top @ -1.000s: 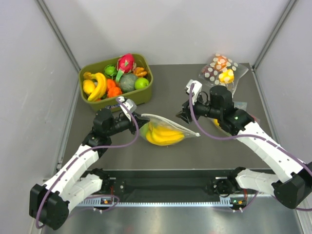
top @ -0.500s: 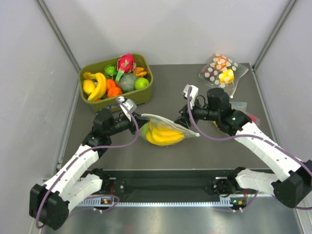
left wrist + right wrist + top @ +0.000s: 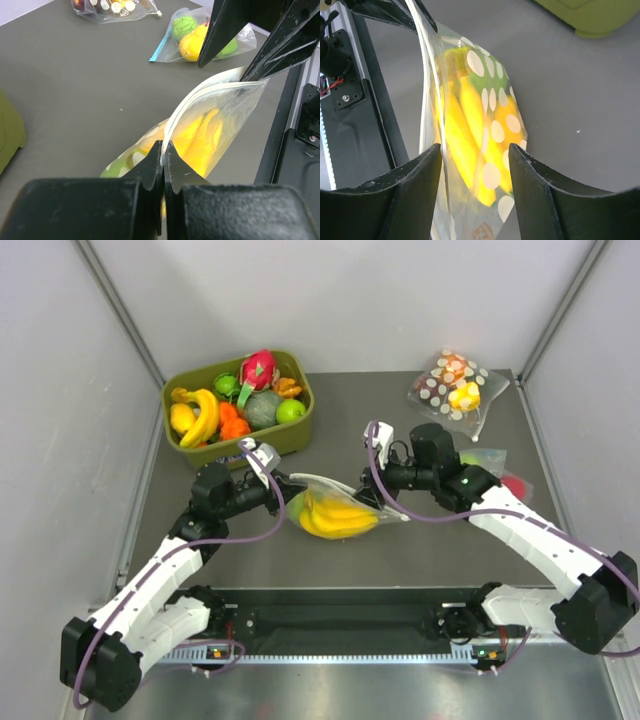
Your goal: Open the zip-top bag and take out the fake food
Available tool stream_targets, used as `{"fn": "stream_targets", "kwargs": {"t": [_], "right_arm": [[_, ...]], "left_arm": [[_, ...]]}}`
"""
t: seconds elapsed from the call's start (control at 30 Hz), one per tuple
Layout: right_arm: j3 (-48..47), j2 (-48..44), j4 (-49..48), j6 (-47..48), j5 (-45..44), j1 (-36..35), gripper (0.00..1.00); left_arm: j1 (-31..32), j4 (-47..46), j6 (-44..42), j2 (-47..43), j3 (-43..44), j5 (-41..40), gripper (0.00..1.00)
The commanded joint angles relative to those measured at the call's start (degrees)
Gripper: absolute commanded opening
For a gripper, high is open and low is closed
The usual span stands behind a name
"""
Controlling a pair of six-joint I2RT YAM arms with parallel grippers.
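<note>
At the middle of the dark tabletop [image 3: 430, 550], flat clear white-dotted plastic zip-top bag [image 3: 345, 498], glossy yellow toy banana bunch [image 3: 335, 520] inside, long axis 9 to 3 o'clock; left claw [image 3: 284, 483] pinched together on its 9 o'clock lip; right claw [image 3: 374, 484] apart, straddling the 3 o'clock lip, not yet clamped; likely next: clamp there, pull towards 3 o'clock.

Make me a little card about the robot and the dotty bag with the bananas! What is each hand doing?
left gripper: shut, pinching one edge of the zip-top bag
right gripper: open, one finger on each side of the bag's other end
inside the bag: yellow bananas, not taken out yet
far left: green bin full of toy fruit
far right: another dotted bag
</note>
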State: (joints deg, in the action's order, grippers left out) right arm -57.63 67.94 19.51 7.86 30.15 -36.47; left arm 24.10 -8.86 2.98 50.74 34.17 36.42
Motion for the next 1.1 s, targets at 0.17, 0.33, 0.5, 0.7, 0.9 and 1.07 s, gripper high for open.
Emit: {"fn": "stream_targets", "kwargs": {"t": [0.17,0.33,0.5,0.7,0.9,1.07], "right_arm": [[-0.03,2.98,-5.53,-0.39,3.16,-2.82,0.47],[-0.56,5.88,-7.20,-1.08,4.13,-3.87,0.06],[-2.83,5.10,-6.51,-4.07,-6.03,-3.87,0.00],[-8.54,3.60,-2.37,-9.33,-19.84,-3.17,0.00],[-12.51,3.77,-0.35,-12.25,-31.45,-1.86,0.00],[-13.39,4.56,0.09,-13.65,-35.33,-1.85,0.00]], "left_arm": [[0.60,-3.53,-0.35,0.50,1.86,2.25,0.00],[0.60,-4.50,0.18,1.11,1.95,1.90,0.00],[0.60,-3.79,1.93,2.26,2.92,-2.58,0.43],[0.78,-1.60,2.47,0.59,5.29,-9.95,0.69],[0.78,2.45,4.74,-1.08,8.19,-15.24,0.74],[1.48,-4.38,13.61,0.05,7.23,-12.87,0.73]]}}
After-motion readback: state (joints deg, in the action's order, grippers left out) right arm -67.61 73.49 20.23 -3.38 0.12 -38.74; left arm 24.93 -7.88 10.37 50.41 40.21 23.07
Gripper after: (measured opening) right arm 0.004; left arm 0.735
